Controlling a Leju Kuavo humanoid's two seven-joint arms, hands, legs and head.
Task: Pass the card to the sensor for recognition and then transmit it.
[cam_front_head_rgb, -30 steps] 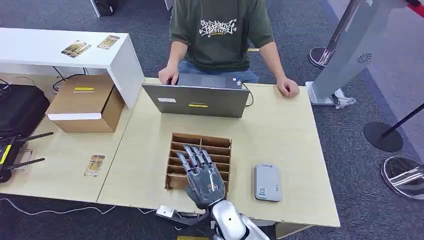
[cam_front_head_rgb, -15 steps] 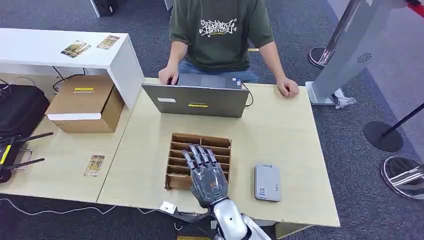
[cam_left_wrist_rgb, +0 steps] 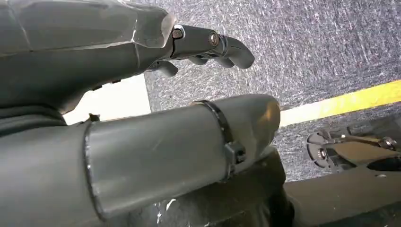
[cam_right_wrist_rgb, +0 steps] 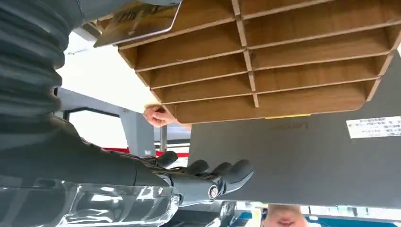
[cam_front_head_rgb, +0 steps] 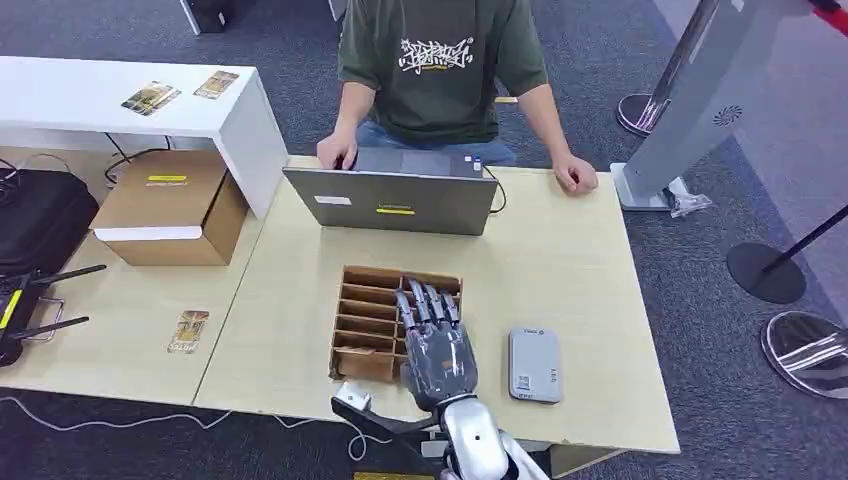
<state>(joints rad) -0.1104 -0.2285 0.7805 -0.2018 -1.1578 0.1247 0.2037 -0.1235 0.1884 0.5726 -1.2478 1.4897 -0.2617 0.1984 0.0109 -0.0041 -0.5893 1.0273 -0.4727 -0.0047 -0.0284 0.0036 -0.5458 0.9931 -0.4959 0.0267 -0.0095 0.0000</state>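
A: Left wrist view first. What's the left hand [cam_left_wrist_rgb: 94, 52] doing?
B: Hanging over grey carpet [cam_left_wrist_rgb: 307, 42], fingers [cam_left_wrist_rgb: 222, 45] loosely bent, apart from the thumb, nothing in it.
A: Head view, middle of the table [cam_front_head_rgb: 560, 260]?
B: Right hand [cam_front_head_rgb: 438, 350] flat over the slotted wooden box [cam_front_head_rgb: 365, 300], fingers stretched forward.
A: The card [cam_right_wrist_rgb: 137, 21]?
B: Right wrist view: tilted, right against the thumb, in front of the box. Not gripped.
A: Sensor [cam_front_head_rgb: 535, 365]?
B: Grey pad just right of that hand.

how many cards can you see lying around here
4: two on the white shelf, one on the left table, one at the right hand over the organiser. More may be hidden.
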